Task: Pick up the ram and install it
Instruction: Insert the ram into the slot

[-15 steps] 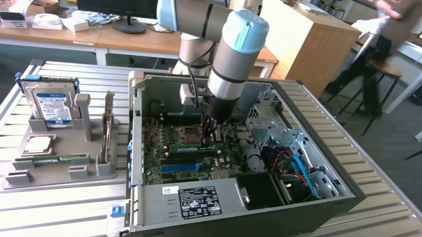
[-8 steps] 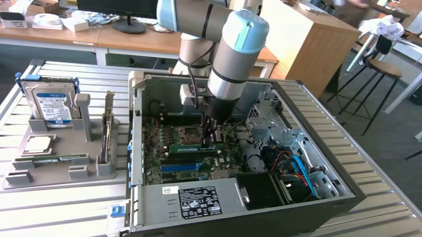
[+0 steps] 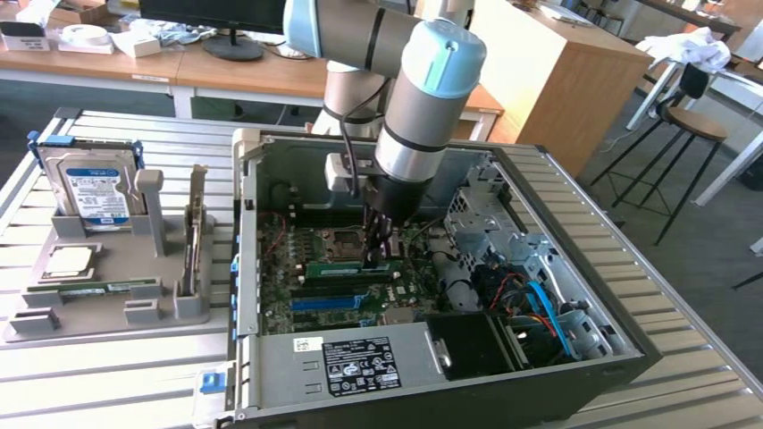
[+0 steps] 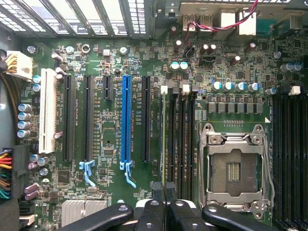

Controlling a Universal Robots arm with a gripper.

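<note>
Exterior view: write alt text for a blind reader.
The robot arm reaches into an open computer case, its gripper shut on the ram above the motherboard. A hard drive stands in a tray at the exterior view's left.

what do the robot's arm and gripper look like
The arm has round silver-grey tube sections with pale blue joint caps and black bands. A black cable runs along its wrist end, beside a small grey box. The gripper has black fingers with white knuckle pieces.

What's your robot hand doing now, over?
Gripper shut on the ram. Ram edge-down among the memory slots on the motherboard. Processor socket beside it, apart.
</note>
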